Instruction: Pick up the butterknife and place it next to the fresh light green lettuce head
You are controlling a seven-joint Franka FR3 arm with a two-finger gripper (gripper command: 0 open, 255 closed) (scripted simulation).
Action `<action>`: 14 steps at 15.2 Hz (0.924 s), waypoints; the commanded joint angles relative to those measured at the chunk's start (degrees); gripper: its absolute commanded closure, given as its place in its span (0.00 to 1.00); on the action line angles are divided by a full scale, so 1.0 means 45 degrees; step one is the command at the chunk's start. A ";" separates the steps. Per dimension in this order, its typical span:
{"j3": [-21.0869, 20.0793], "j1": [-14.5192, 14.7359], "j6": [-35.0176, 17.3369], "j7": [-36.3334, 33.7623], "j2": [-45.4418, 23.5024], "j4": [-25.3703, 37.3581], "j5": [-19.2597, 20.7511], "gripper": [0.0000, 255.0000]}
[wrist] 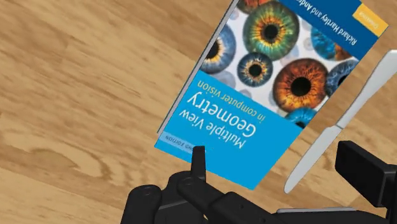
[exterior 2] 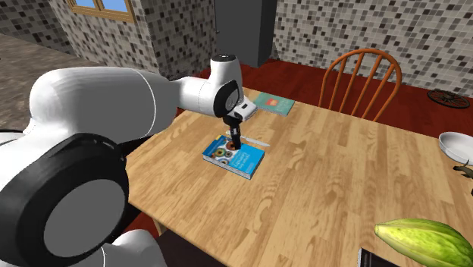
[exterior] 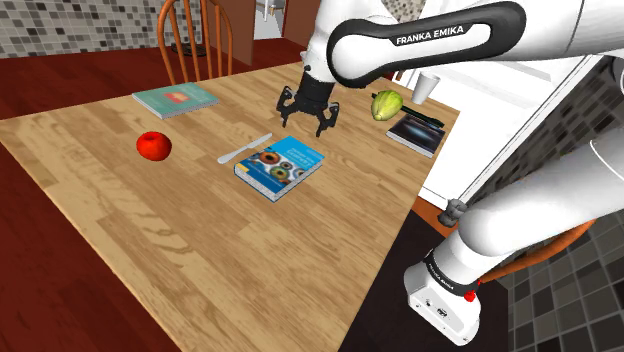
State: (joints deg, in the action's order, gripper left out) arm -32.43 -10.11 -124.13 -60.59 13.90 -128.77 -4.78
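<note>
Tabletop [exterior: 200,240]: pale wood planks, carrying three books, fruit, a lettuce and a knife.
Arm [exterior: 430,40]: white with dark joints, reaching from the shoulder view's right out over the middle of the tabletop.
Chair [exterior: 195,40]: orange-brown wood with a spindle back, at the tabletop's far edge in the shoulder view.
Blue book [exterior: 281,166]: flat near the middle of the tabletop, its cover showing coloured eyes and the title "Multiple View Geometry".
Teal book [exterior: 176,99]: flat near the chair, well apart from the blue book.
Dark book [exterior: 417,131]: flat at the tabletop's corner on the shoulder view's right.
Hand [exterior: 305,124]: black, pointing down, hanging above the blue book's end. The fingers stand wide apart and hold nothing.
Lettuce [exterior: 386,103]: light green, just beside the dark book, well apart from the knife.
Apple [exterior: 154,145]: red, alone toward the shoulder view's left.
Knife [exterior: 245,148]: pale grey, lying flat on the tabletop along the blue book's long edge, just beside it. In the wrist view its tip lies near one finger, and neither finger touches it.
Cup [exterior: 427,88]: white, behind the lettuce.
</note>
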 commanded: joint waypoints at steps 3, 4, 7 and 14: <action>-0.0832 -0.0475 -0.0883 -0.3200 -0.2329 0.1208 0.1219 0.00; -0.0934 -0.0500 -0.1031 -0.4004 -0.2940 0.1570 0.1624 0.00; -0.0928 -0.0304 -0.1342 -0.6338 -0.4766 0.2766 0.2871 0.00; -0.0039 0.0731 -0.1772 -0.9611 -0.7722 0.4984 0.4542 0.00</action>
State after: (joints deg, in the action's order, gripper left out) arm -32.94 -7.10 -131.69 -103.04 -20.10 -106.68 15.23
